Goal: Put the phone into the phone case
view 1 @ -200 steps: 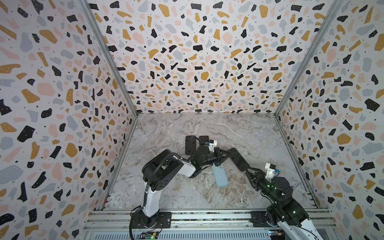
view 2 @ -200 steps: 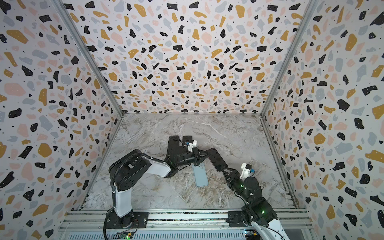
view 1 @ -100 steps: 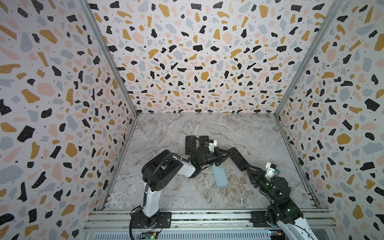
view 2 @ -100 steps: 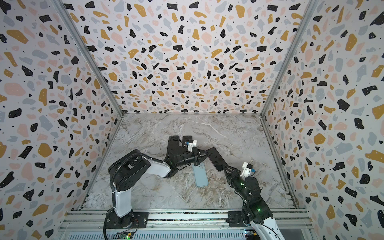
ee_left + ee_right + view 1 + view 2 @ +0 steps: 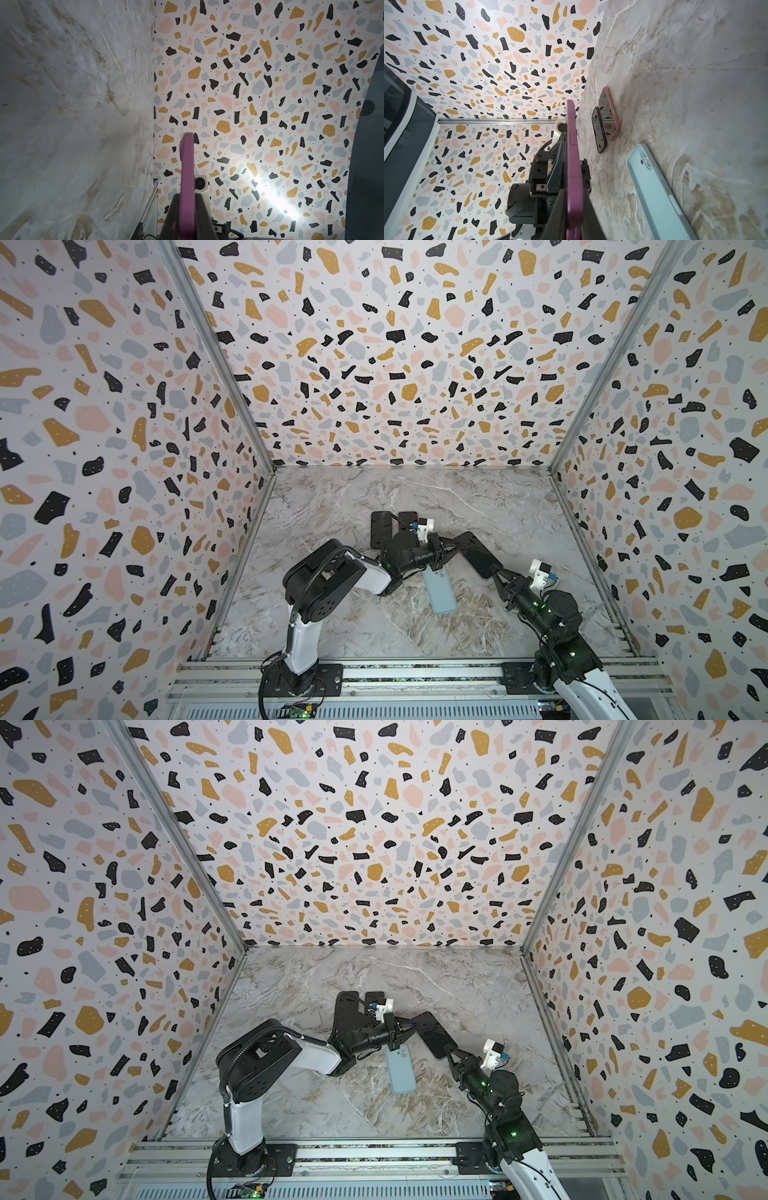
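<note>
Case (image 5: 440, 593) on table (image 5: 374, 626); two phones (image 5: 380, 526) behind-left, raised phone (image 5: 473, 556) behind-right.

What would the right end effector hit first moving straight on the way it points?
The right end effector is shut on the purple-edged phone; straight along it, the left end effector, clamping the far end, likely comes first.

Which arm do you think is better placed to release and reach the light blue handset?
Probably left. The left end effector and right end effector are both shut on the purple phone, but the left hangs almost over the far end of the light blue handset.
</note>
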